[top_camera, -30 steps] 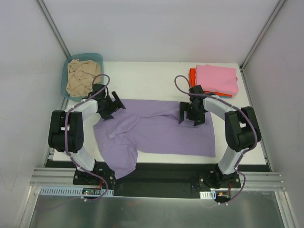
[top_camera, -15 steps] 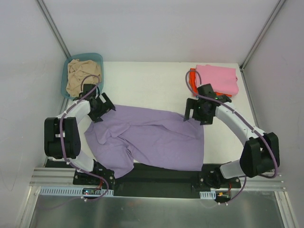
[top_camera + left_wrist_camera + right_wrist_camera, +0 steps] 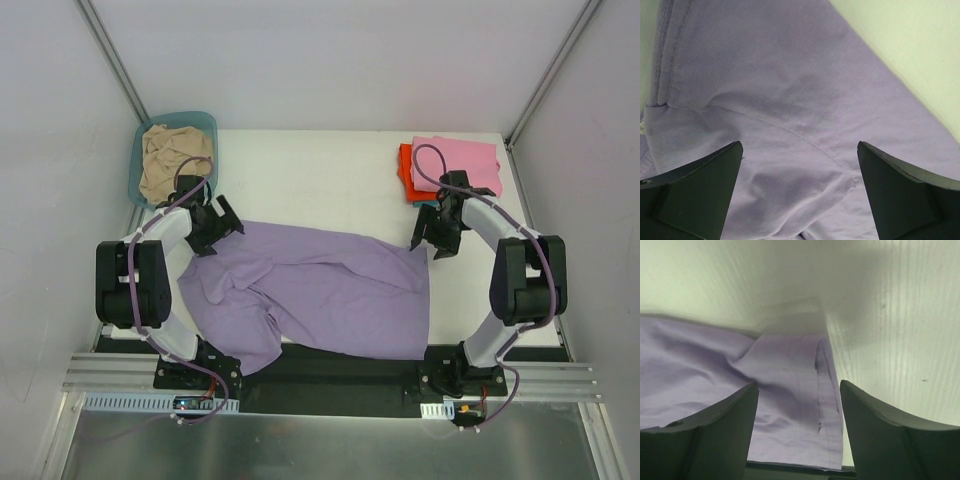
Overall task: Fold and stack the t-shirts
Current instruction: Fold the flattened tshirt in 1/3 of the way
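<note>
Step in hand: laying out the purple shirt [image 3: 330, 290] before the first fold; no fold is made yet, by the look of it. The shirt lies across the near half of the table [image 3: 320, 180], rumpled, with a diagonal crease through the middle. Its near-left part bunches up and hangs over the table's front edge.

Left gripper [image 3: 799, 147]: jaws wide apart, nothing pinched. It sits over the shirt's far-left corner, with a seam and hem running under it. Right gripper [image 3: 798, 387]: also wide open and holding nothing, low over the far-right corner. The hem tip lies between the fingers on bare table (whether they touch the cloth, cannot tell).

Stack so far: pink shirt [image 3: 462, 162] on top of an orange-red shirt [image 3: 404, 172] at the far-right corner, just beyond the right arm. A beige shirt [image 3: 170, 160] waits crumpled in the basin [image 3: 205, 121] at far left.

Next move, my read: each gripper needs to close on its far corner. Then they pull apart and away from the bases, to drag the overhang onto the table and flatten the crease. The right corner is thin and flat, so the fingers must go low to catch it. Risk: one side grips and the other misses, skewing the shirt.
</note>
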You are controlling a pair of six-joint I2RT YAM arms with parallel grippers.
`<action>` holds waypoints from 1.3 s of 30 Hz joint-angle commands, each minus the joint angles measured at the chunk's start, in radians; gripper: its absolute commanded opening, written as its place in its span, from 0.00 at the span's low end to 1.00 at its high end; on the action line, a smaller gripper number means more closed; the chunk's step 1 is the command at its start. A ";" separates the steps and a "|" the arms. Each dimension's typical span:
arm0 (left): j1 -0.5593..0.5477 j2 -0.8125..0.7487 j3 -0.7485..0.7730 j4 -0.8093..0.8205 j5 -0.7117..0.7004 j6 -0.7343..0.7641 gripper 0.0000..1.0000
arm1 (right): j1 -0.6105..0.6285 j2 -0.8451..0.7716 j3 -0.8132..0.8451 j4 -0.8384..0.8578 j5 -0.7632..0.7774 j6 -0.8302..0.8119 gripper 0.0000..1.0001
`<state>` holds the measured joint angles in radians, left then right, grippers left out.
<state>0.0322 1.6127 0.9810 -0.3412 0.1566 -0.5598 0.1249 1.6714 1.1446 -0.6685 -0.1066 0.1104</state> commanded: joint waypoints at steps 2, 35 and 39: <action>-0.003 0.010 0.021 -0.016 -0.008 0.034 0.99 | -0.018 0.065 0.066 0.013 -0.033 -0.037 0.65; -0.003 0.033 0.053 -0.016 -0.048 0.043 0.99 | -0.050 0.079 0.078 0.014 0.028 -0.055 0.01; -0.003 0.038 0.058 -0.016 -0.052 0.046 0.99 | -0.076 0.082 0.153 -0.049 0.050 -0.092 0.01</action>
<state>0.0322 1.6367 1.0046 -0.3489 0.1360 -0.5323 0.0788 1.8027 1.2011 -0.6579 -0.1184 0.0654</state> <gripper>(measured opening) 0.993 0.022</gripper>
